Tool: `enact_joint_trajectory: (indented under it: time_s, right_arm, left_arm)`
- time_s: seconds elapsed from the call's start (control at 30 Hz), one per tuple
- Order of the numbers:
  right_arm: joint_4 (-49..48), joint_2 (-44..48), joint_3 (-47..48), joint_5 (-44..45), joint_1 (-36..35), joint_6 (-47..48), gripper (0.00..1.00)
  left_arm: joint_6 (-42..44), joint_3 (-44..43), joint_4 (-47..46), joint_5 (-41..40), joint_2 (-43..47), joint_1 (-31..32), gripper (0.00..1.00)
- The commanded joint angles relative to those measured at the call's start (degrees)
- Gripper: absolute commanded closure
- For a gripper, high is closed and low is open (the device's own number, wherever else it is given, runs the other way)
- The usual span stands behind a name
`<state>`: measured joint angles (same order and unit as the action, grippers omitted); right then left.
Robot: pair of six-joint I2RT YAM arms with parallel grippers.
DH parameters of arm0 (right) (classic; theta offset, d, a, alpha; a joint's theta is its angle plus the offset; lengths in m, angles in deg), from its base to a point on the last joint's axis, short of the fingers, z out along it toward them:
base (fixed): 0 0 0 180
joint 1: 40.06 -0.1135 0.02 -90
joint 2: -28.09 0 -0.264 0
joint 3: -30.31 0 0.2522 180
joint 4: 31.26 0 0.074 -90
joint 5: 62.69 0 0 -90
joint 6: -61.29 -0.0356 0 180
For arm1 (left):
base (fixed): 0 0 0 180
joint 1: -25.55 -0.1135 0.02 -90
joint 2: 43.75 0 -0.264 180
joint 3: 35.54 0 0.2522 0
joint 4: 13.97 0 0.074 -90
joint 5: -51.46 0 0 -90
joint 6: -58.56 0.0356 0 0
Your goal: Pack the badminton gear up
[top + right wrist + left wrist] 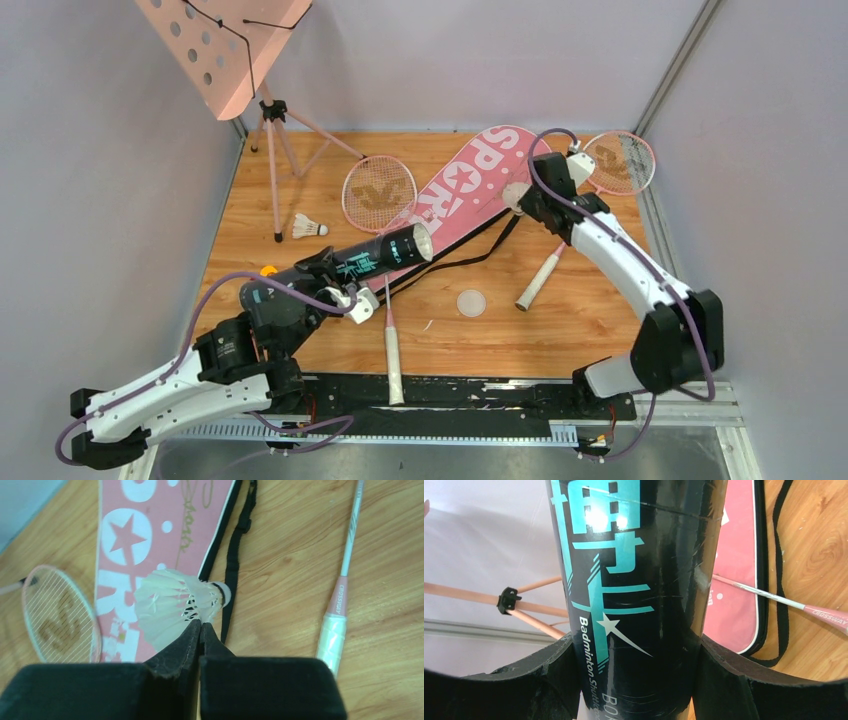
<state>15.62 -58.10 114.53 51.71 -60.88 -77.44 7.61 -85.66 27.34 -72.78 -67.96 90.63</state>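
Worktop: we saw a warm, wood-grain board (pixel 560 330) set between pale grey walls.
Black tube: a glossy black cylinder (pixel 385 255) with teal lettering lay slantwise toward the left edge, its open round mouth facing the bag.
Left gripper: the left gripper (pixel 335 285) had its fingers spread wide and clamped on the tube's curved wall. Its wrist view showed matt black pads (pixel 539 680) pressed against either side.
Right gripper: the right gripper (pixel 200 630) had its fingers pressed together, the tips pinching the held shuttlecock at its feather stems, just behind the cork.
Held shuttlecock: it had a white, fanned feather skirt (pixel 170 600) with a rounded tip, and sat over the bag's edge toward the far right of the worktop.
Loose shuttlecock: it lay on its side (pixel 308 228) near the left edge, just beside a tripod foot.
Bag: it was long, flat and pink (pixel 470 185), with white "SPORT" letters and stars. It lay diagonally from the far edge toward the centre, a black webbing strap (pixel 470 255) trailing off it.
First racket: its pink oval strung head (pixel 379 193) lay beside the bag, with a thin shaft and a white wrapped handle reaching the near edge.
Second racket: its head (pixel 618 162) was at the far right corner, its white handle pointing toward the centre.
Disc: a small, round, translucent disc (pixel 470 302) lay flat between the two handles.
Music stand: a pink perforated plate (pixel 225 40) stood on thin legs at the far left corner.
Overhead view only: we saw the loose shuttlecock, the disc and the tube's mouth.
Wrist views only: we read "Badminton" on the scuffed tube and "CROSSWAY" on a pink racket cone.
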Motion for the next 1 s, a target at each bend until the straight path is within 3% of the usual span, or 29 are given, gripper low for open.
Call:
enact_joint_trajectory:
  time_s: [0.0,0.2,0.43,0.73,0.97]
  right_arm:
    - [-11.0,11.1,-8.0,-10.6,-0.2,8.3,1.00]
    - [-24.6,29.2,-21.7,-30.1,-0.2,12.7,1.00]
    - [-39.5,44.1,-34.0,-49.9,-0.3,11.3,1.00]
    - [-45.7,58.2,-39.8,-59.5,-0.3,8.7,1.00]
    - [-46.8,62.0,-39.6,-64.1,-0.3,5.8,1.00]
  left_arm:
    - [-0.1,-0.5,-2.8,2.6,-0.5,-0.2,0.53]
    - [-0.5,-0.5,-2.6,6.4,-0.7,-0.2,0.53]
    - [-0.6,-0.5,-2.4,8.0,-1.1,-0.2,0.53]
    - [-0.4,-0.3,-2.4,9.7,-1.1,-0.2,0.52]
    - [-0.5,-0.5,-2.3,10.6,-1.7,-0.2,0.53]
